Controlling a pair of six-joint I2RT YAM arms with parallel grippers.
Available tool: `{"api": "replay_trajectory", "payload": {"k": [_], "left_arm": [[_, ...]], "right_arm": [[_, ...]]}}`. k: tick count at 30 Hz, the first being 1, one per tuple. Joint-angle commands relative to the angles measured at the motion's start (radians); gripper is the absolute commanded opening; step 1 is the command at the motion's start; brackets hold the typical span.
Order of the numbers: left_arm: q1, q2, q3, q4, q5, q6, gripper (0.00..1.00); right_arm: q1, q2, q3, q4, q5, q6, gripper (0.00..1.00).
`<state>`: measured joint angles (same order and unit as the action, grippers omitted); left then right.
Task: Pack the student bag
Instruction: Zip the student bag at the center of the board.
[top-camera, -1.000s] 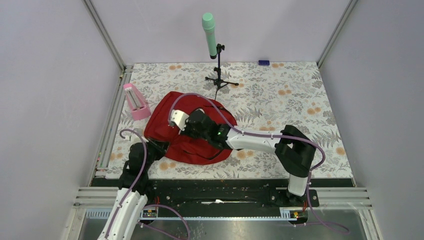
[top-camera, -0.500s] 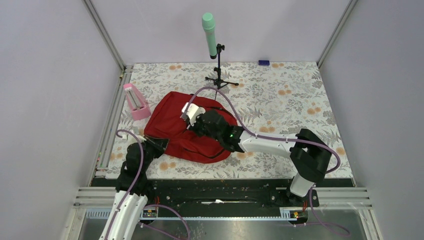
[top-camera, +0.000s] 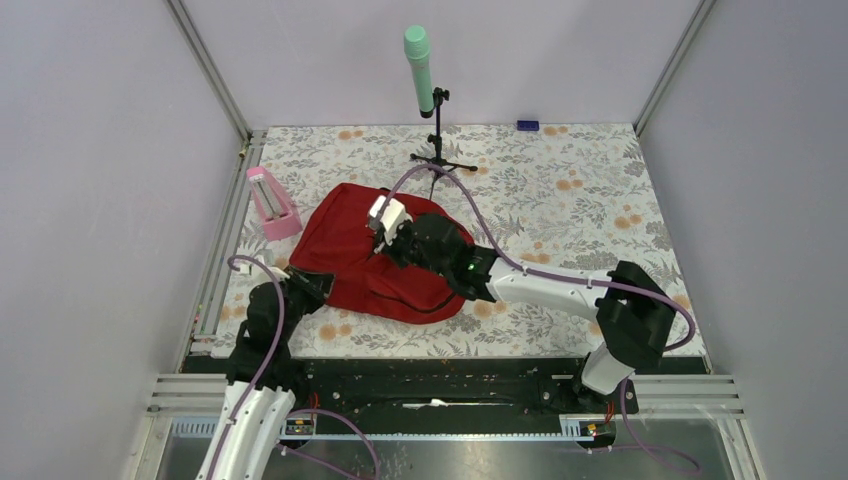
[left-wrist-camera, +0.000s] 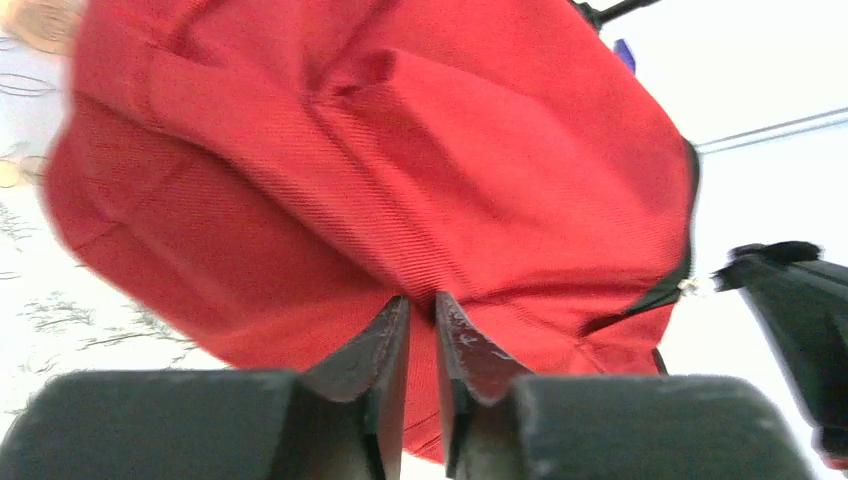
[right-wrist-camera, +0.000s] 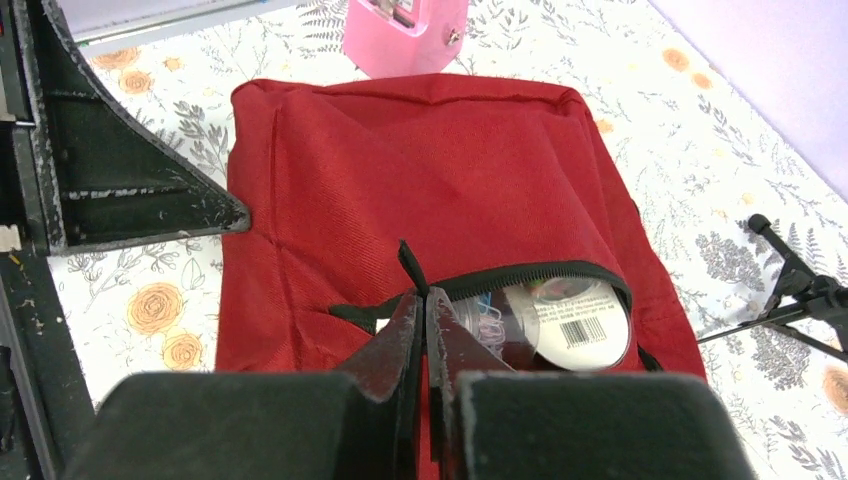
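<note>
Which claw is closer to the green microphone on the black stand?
Right. The right claw is over the middle of the red fabric backpack, close to the green microphone on its black stand; the left claw is at the backpack's near-left edge.

left gripper (top-camera: 306, 285) low, jaws nearly together, only a thin slit between the black fingers (left-wrist-camera: 375, 350); its arm is folded tight behind the pincer, elbow hunched above the base. right gripper (top-camera: 384, 243) jaws pressed flat together, fingertips (right-wrist-camera: 400, 330) touching; wrist pitched down, white camera block (top-camera: 388, 212) above the pincer, forearm stretched long behind it to a bent elbow over its base. left pincer sits near-left of the right one, apart
</note>
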<state>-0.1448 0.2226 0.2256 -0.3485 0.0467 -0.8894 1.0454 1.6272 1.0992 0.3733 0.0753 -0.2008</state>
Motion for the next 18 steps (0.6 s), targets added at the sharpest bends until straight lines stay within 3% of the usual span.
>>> {"api": "replay_trajectory", "payload": {"k": [1,3,5,13,18], "left_arm": [[0.016,0.043,0.091,-0.089,-0.105,0.17,0.34],[0.016,0.067,0.139,-0.073,-0.086,0.221,0.56],[0.016,0.087,0.184,-0.056,-0.057,0.275,0.64],[-0.027,0.068,0.187,0.162,0.188,0.321,0.64],[-0.158,0.177,0.204,0.228,0.222,0.376,0.64]], "right_arm": [[-0.064,-0.091,0.131,0.007,-0.049,0.012,0.0],[-0.064,-0.08,0.127,-0.009,-0.104,0.043,0.0],[-0.064,-0.069,0.129,-0.024,-0.133,0.076,0.0],[-0.063,-0.037,0.149,-0.064,-0.096,0.184,0.0],[-0.065,-0.043,0.149,-0.069,-0.098,0.253,0.0]]}}
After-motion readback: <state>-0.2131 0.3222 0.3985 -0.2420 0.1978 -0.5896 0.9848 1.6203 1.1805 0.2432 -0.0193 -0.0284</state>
